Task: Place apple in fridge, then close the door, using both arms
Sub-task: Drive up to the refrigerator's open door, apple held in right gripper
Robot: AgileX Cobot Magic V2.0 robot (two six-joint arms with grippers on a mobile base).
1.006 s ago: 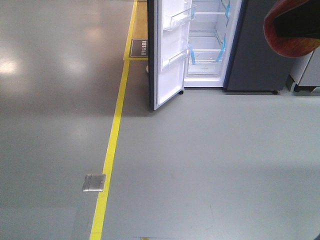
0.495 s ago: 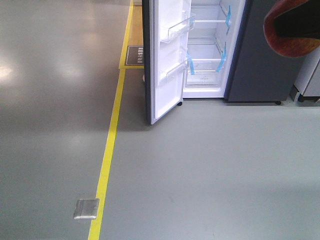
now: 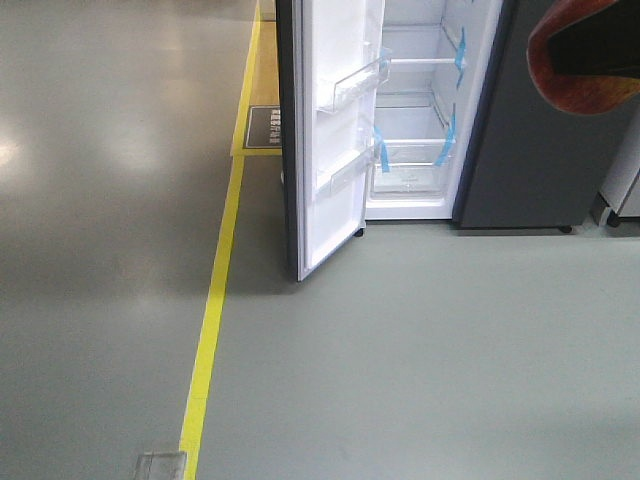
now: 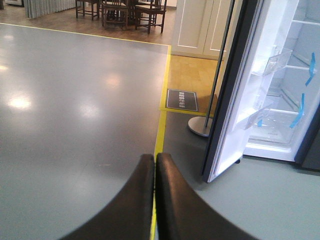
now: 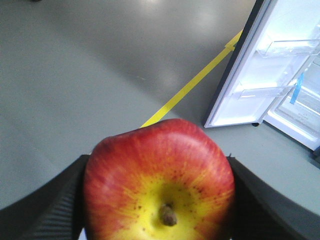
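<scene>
The apple, red with a yellow stem end, fills the right wrist view, and my right gripper is shut on it with a black finger on each side. It also shows as a red blur, the apple, at the top right of the front view. The fridge stands ahead with its white shelves and blue tape showing. Its door hangs wide open to the left, clear bins on the white inner side. My left gripper is shut on nothing, held low over the floor to the left of the door.
A yellow floor line runs toward the fridge's left side. A round stand base and a dark floor mat lie behind the open door. A dark grey panel adjoins the fridge on the right. Chairs stand far off.
The fridge and its open door have grown larger and lower in the front view, and the metal floor plate has slid down to the bottom edge: the base has rolled closer. The apple stays gripped.
</scene>
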